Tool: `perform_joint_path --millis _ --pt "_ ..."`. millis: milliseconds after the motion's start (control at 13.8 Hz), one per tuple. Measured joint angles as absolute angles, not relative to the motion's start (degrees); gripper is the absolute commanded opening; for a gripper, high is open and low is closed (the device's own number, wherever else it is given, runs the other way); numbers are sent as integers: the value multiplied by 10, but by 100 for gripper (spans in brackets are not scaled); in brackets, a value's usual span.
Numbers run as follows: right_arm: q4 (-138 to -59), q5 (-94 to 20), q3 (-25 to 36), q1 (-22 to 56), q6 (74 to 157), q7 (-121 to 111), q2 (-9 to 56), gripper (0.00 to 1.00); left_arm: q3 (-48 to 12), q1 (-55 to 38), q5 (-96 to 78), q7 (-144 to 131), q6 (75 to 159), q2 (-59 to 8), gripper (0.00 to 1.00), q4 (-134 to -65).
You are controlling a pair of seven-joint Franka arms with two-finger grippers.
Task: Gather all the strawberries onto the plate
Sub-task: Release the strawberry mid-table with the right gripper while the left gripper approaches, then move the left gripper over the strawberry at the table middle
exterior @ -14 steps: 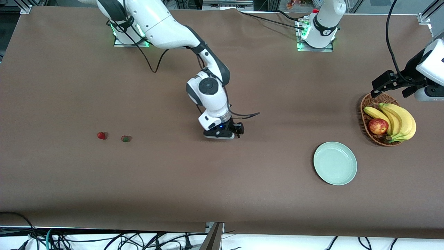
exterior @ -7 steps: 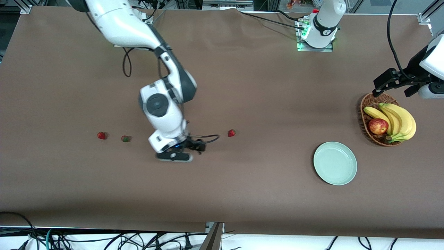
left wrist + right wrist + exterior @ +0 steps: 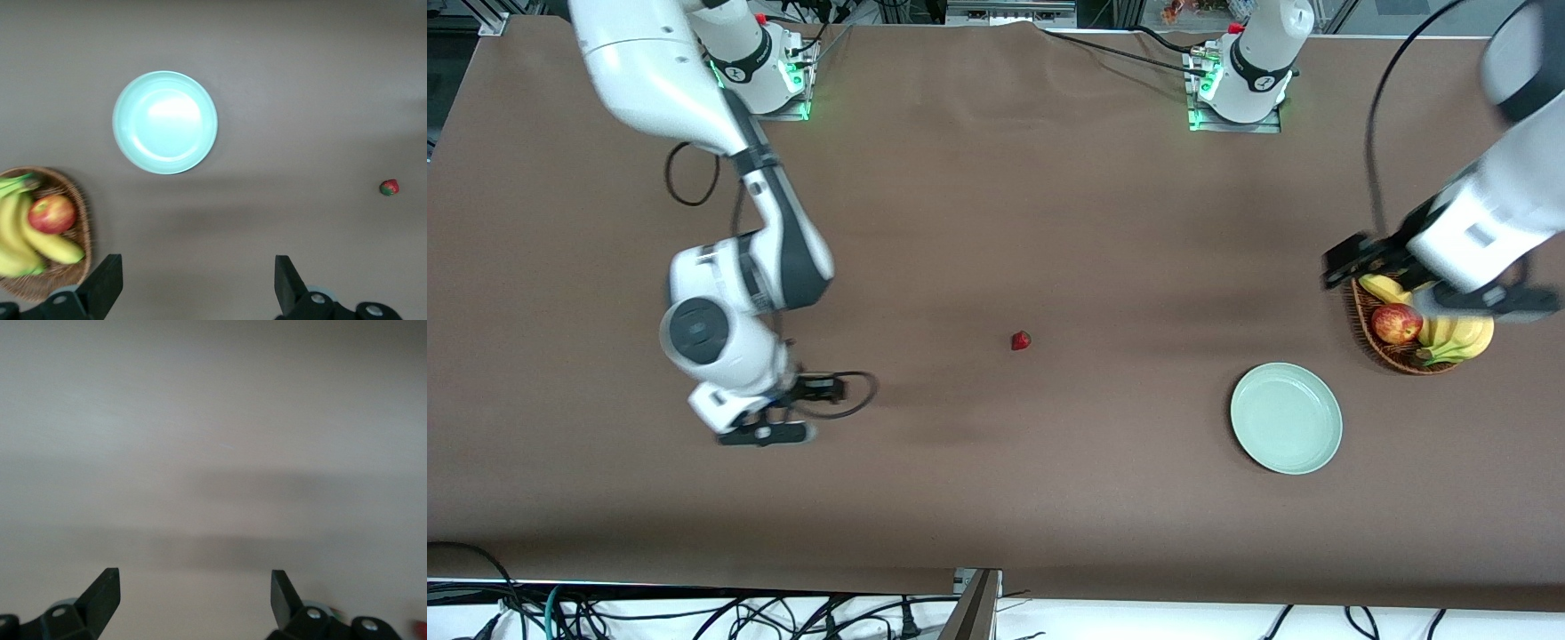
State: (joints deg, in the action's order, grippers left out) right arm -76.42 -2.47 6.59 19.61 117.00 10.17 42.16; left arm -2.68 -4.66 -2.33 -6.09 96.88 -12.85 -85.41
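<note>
One strawberry [image 3: 1021, 340] lies on the brown table near its middle; it also shows in the left wrist view [image 3: 389, 188]. The other two strawberries are hidden under the right arm in the front view; a red speck [image 3: 419, 629] shows at the edge of the right wrist view. The mint-green plate [image 3: 1286, 418] is empty, toward the left arm's end, and shows in the left wrist view [image 3: 165, 122]. My right gripper [image 3: 769, 427] is open and empty over bare table [image 3: 193, 597]. My left gripper [image 3: 1347, 265] is open and empty above the basket's edge [image 3: 193, 287].
A wicker basket [image 3: 1365, 333] with a red apple [image 3: 1396, 323] and bananas [image 3: 1463, 333] stands beside the plate, farther from the front camera. In the left wrist view the basket [image 3: 81, 230] holds the apple [image 3: 51, 213].
The right arm has swept from over the middle strawberry toward its own end of the table and now covers the two other strawberries. The left arm has moved over the basket.
</note>
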Motion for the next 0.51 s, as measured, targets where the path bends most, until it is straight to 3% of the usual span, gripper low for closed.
perform_joint_path --millis 506 --pt "-820 -25 100 182 1125 64 421 100 -27 -62 -26 -61 970 -192 100 -837"
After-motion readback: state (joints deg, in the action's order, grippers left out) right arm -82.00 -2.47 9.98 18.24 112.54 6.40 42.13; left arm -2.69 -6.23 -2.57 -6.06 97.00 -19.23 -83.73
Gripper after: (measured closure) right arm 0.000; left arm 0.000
